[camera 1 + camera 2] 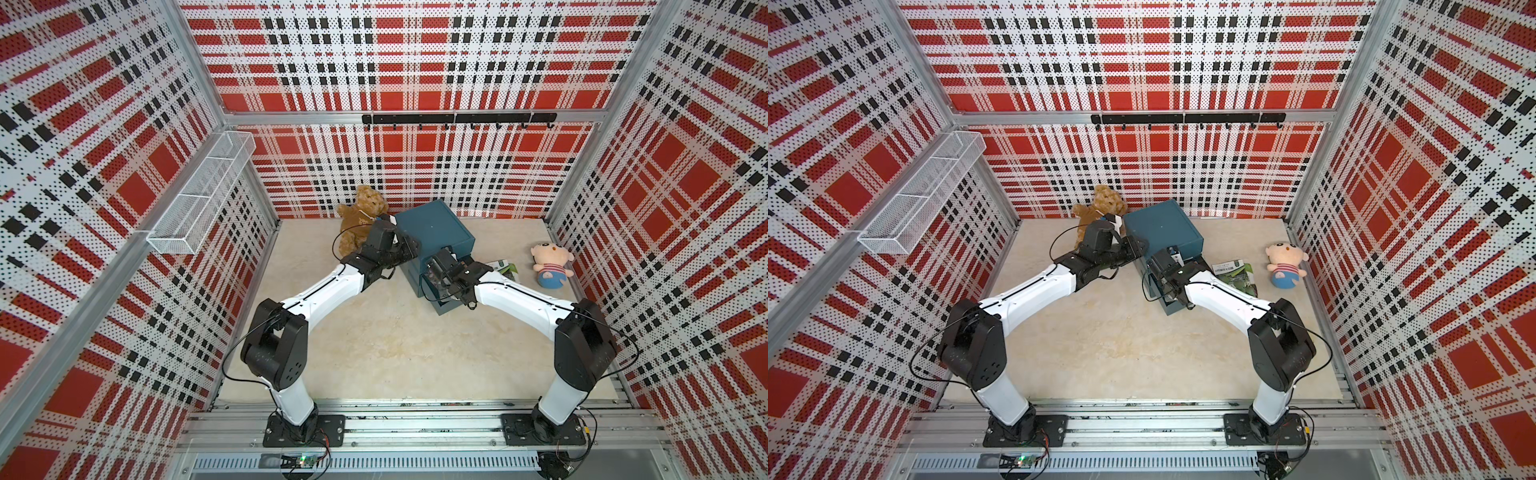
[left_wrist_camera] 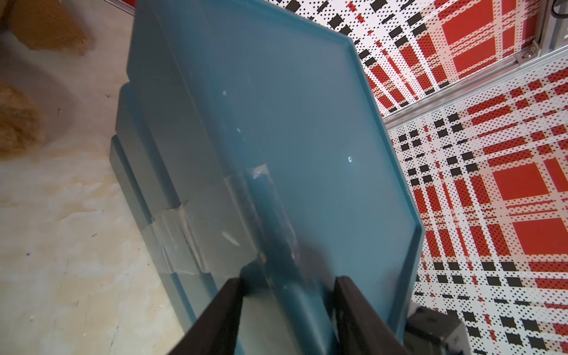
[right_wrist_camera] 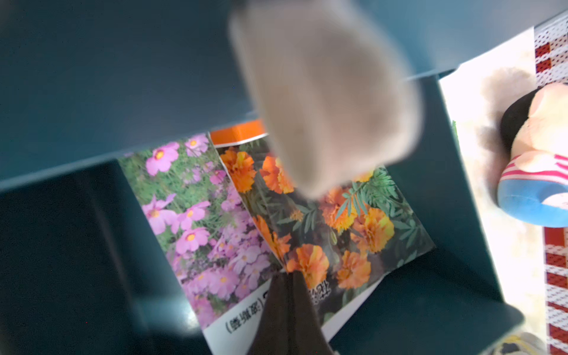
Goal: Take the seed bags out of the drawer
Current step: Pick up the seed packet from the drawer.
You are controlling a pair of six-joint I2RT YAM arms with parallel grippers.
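Note:
A teal drawer cabinet (image 1: 436, 232) (image 1: 1163, 226) stands at the back of the table with its bottom drawer (image 1: 444, 305) pulled out. Inside the drawer lie two seed bags, one with purple flowers (image 3: 190, 215) and one with orange flowers (image 3: 353, 227). My right gripper (image 3: 287, 275) reaches into the drawer and is shut on the raised edge of the orange-flower bag. A green-leaf seed bag (image 1: 505, 268) (image 1: 1233, 272) lies on the table to the right of the cabinet. My left gripper (image 2: 289, 281) is open astride the cabinet's upper edge (image 2: 276, 215).
A brown teddy bear (image 1: 361, 220) sits left of the cabinet, and a striped plush doll (image 1: 550, 266) (image 3: 538, 172) lies at the right wall. A wire basket (image 1: 203, 195) hangs on the left wall. A blurred beige shape (image 3: 325, 101) hides part of the drawer.

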